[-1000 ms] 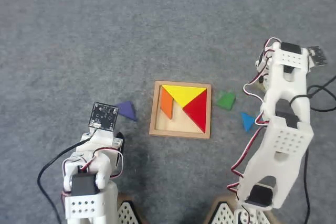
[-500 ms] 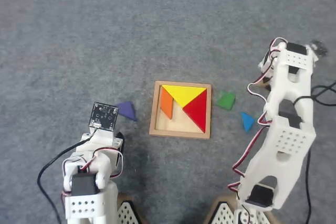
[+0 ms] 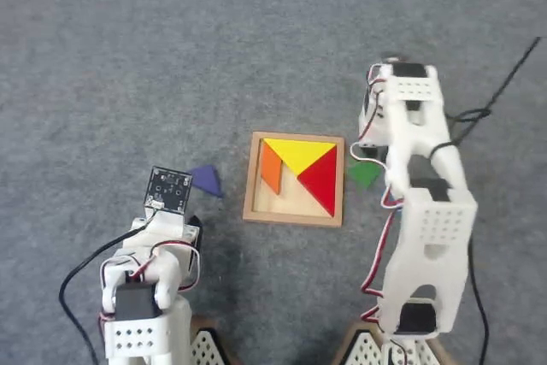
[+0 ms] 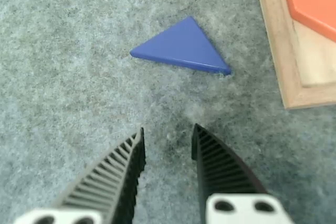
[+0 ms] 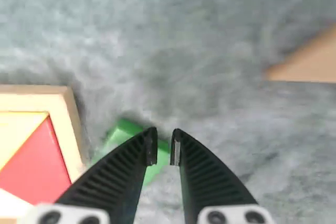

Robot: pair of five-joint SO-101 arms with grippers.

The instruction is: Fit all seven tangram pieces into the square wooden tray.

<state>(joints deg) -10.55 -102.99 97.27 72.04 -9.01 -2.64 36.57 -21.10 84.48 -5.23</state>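
The square wooden tray [image 3: 251, 203] lies mid-table and holds an orange piece [image 3: 271, 166], a yellow triangle [image 3: 299, 154] and a red triangle [image 3: 320, 179]. A dark blue triangle [image 3: 206, 179] lies on the carpet just left of the tray. My left gripper [image 4: 167, 131] hovers open a short way from that blue triangle [image 4: 181, 47], with nothing between its fingers. A green piece [image 3: 366, 174] lies right of the tray. My right gripper [image 5: 163, 146] hangs just above this green piece [image 5: 122, 134], its fingertips a thin slit apart and holding nothing.
Grey carpet covers the table. The right arm [image 3: 413, 130] stretches over the area right of the tray. The tray corner [image 5: 68, 109] lies close to the green piece. A blurred tan shape [image 5: 310, 61] lies farther off; I cannot tell what it is.
The right arm has swung left from the table's right side to above the green piece, and now covers the light blue triangle. The left arm has not moved.
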